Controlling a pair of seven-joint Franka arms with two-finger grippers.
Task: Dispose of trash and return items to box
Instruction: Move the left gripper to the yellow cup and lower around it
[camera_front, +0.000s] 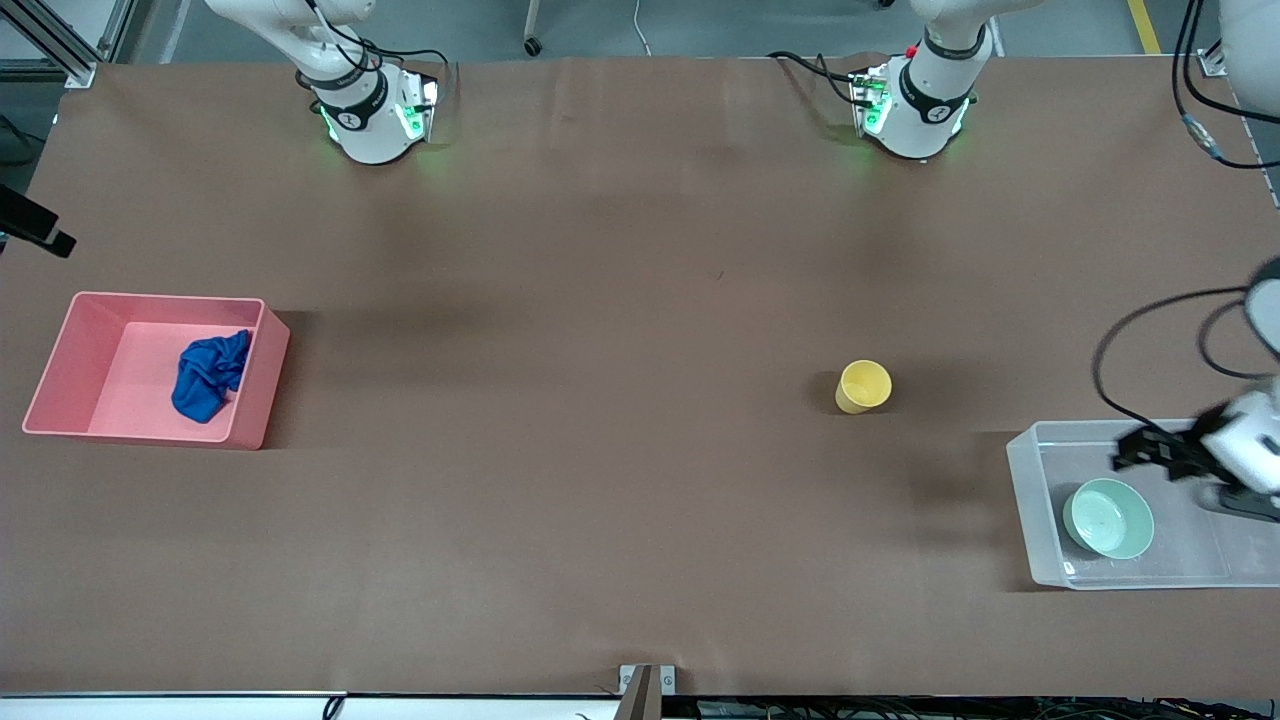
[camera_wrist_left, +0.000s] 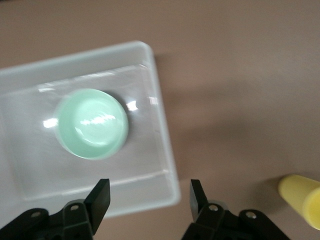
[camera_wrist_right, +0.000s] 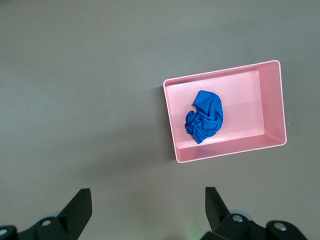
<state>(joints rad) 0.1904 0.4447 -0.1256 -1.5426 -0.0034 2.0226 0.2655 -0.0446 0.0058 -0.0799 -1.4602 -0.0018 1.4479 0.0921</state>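
Front view: blue cloth wad (camera_front: 209, 377) already lies in the pink bin (camera_front: 62, 361) at the right arm's end of the table; mint-green bowl (camera_front: 1107, 517) sits in the clear plastic tub (camera_front: 1030, 500) at the left arm's end; yellow cup (camera_front: 863, 386) stands upright on the brown table (camera_front: 600, 300), well apart from the tub and farther from the front camera than it.
Step in hand: by my reading, the bowl already let go, moving on to the cup as the one item left to return.
Doing it well: keep the fingertips above the tub's rim, so nothing catches the wall or nudges the bowl on the way over to the cup.
Cup approach: it stands upright, so it may tip over when touched; straddle its body and close gently, since a thin plastic wall could flex or squirt out.
Left gripper (camera_wrist_left: 149, 196): over the tub's rim, just beside the bowl; fingers apart, holding nothing, touching nothing that I can see.
Right gripper (camera_wrist_right: 149, 203): waits high over bare table near the pink bin; fingers spread wide, empty.
Left wrist view: bowl upright on the tub's floor, cup at the picture's edge.
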